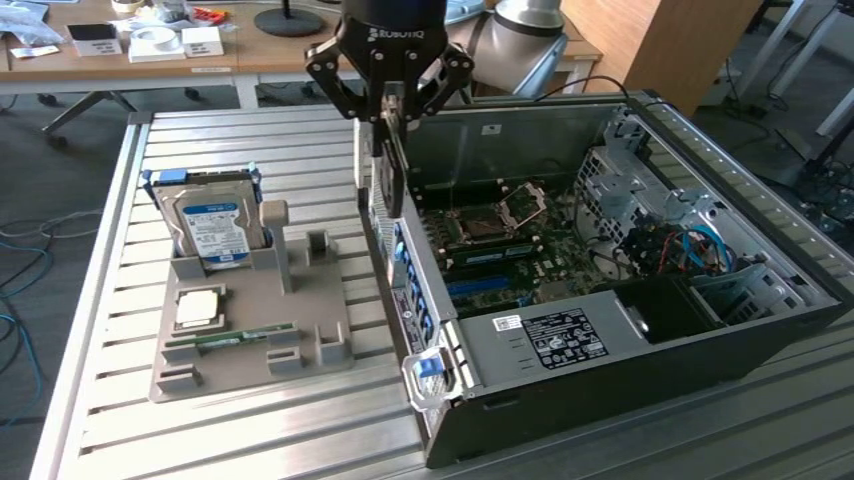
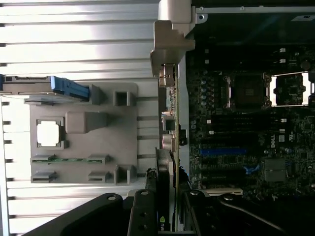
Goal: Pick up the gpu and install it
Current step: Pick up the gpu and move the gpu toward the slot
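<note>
Since the gpu (image 1: 388, 170) must, I judge, enter its slot edge-first, my gripper (image 1: 390, 118) clamps its top edge, hanging it upright by the open case (image 1: 747, 330) wall; the wrist view sets its edge beside the blue slot (image 2: 221, 151), while the exterior view adds the parts tray (image 1: 254, 350) at eight o'clock from me

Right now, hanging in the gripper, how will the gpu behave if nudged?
Probably stiff: the gpu hangs straight from the gripper. Gripped at one end only, it may pivot if it touches the case wall. Its thin board looks fragile.
</note>
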Controlling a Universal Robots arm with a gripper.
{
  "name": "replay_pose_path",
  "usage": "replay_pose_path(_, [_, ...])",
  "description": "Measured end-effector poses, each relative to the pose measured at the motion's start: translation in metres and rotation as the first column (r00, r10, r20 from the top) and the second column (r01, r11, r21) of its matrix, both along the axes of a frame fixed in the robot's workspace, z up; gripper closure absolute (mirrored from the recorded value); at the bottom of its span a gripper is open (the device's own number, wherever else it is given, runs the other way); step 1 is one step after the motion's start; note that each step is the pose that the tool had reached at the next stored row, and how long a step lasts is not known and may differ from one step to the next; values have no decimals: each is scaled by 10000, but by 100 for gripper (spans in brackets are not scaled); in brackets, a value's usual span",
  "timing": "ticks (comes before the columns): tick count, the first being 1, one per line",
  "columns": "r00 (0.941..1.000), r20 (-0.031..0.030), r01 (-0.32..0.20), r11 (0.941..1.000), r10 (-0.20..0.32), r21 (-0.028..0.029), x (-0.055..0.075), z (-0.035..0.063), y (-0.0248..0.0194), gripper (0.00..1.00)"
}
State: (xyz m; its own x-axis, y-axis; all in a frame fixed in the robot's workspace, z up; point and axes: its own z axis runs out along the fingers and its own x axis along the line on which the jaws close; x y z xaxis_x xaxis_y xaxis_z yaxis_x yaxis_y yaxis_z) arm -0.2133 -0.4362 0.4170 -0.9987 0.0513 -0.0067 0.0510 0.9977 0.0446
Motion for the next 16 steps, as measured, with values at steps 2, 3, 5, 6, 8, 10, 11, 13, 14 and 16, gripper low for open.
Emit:
replay_pose_path(2, [10000,0,0,10000,0,0,46,0,3,73])
replay_pose_path(3, [10000,1,-1,10000,1,1,70,0,4,73])
replay_pose_path(5, [10000,-1,-1,10000,1,0,116,0,6,73])
replay_pose_path(6, [10000,-1,-2,10000,2,0,140,0,8,73])
replay_pose_path(8, [10000,-1,-1,10000,1,-1,190,1,9,73])
replay_pose_path(10, [10000,-1,0,10000,0,0,236,1,9,73])
replay_pose_path(11, [10000,0,0,10000,0,0,261,0,9,73])
replay_pose_path(13, [10000,0,-1,10000,1,0,309,0,9,73])
replay_pose_path(14, [10000,0,-2,10000,2,0,334,0,9,73])
replay_pose_path(16, [10000,0,0,10000,0,0,383,0,11,73])
